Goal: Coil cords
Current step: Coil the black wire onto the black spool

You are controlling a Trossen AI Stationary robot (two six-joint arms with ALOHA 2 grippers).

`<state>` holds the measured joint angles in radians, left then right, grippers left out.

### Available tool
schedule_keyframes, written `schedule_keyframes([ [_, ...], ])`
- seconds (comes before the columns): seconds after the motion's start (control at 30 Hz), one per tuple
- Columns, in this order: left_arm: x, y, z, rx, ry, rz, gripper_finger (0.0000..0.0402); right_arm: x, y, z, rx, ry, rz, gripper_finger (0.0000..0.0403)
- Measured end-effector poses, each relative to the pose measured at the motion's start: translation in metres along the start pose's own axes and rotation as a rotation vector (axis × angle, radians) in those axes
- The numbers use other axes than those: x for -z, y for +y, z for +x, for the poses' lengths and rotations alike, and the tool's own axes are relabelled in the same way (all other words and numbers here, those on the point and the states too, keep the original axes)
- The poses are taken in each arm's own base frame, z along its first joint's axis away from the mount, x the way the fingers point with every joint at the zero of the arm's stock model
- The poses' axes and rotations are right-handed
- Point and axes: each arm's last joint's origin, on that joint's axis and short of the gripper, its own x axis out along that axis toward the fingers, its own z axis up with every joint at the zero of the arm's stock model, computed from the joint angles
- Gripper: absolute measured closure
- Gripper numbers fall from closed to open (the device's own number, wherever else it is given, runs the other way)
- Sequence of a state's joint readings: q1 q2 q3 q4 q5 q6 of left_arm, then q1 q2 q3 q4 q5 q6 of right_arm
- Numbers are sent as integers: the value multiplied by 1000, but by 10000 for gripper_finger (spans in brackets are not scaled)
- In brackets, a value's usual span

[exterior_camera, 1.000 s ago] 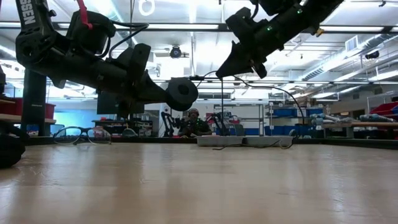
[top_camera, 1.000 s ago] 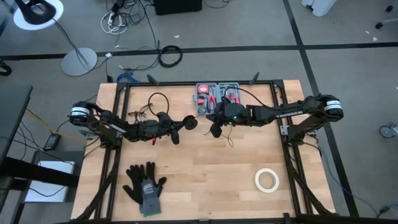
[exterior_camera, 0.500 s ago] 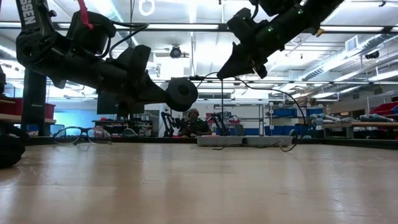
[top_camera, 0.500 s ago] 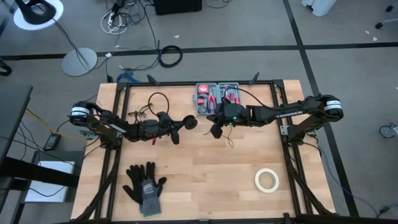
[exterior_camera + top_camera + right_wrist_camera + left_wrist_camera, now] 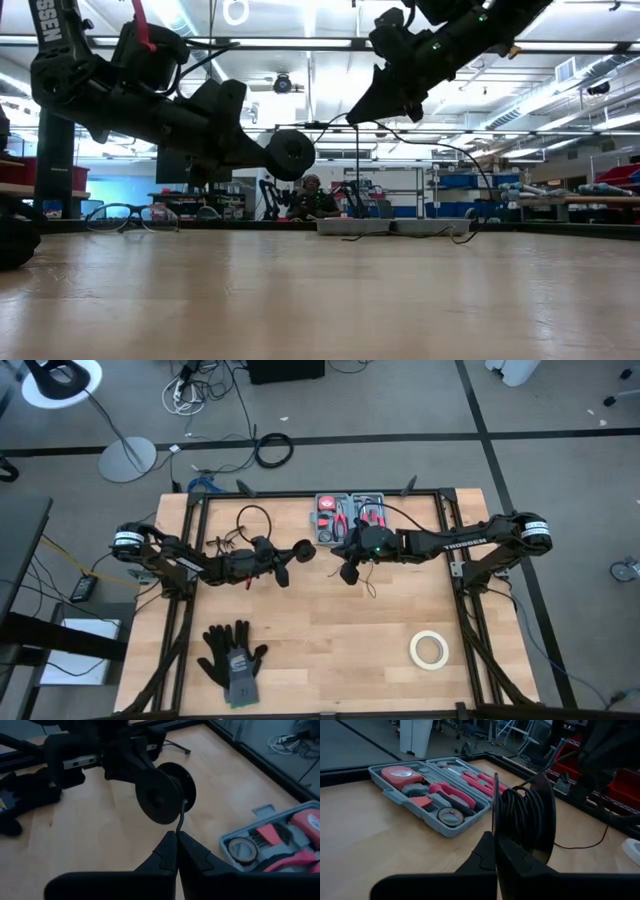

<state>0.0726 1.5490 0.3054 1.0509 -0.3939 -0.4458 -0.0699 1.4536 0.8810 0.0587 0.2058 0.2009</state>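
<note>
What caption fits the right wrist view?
Right gripper pinches the cord leading to the spool held by the left arm.

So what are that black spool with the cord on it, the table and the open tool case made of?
The round black spool looks like matte plastic, smooth and dull; its thin black cord seems rubber-coated. The pale table top shows wood grain. The grey tool case looks like moulded plastic.

The tool case (image 5: pixel 348 518) sits at the worktop's (image 5: pixel 320 650) far edge. Just in front of it, above the worktop, hangs the spool (image 5: pixel 305 552) wound with the cord (image 5: pixel 522 817); the left pincer (image 5: pixel 283 568) is at the spool's left, the right pincer (image 5: pixel 349 571) at its right. Gloves (image 5: pixel 233 654) lie near-left of the case, the tape roll (image 5: pixel 428 649) near-right.
</note>
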Motion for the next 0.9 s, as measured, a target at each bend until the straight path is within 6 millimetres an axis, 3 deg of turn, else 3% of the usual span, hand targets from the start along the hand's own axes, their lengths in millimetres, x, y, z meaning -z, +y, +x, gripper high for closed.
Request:
schedule_keyframes([
  [0.9,0,2,1,-7,1,19,401,-2,-1,0,0,-22,-33,391],
])
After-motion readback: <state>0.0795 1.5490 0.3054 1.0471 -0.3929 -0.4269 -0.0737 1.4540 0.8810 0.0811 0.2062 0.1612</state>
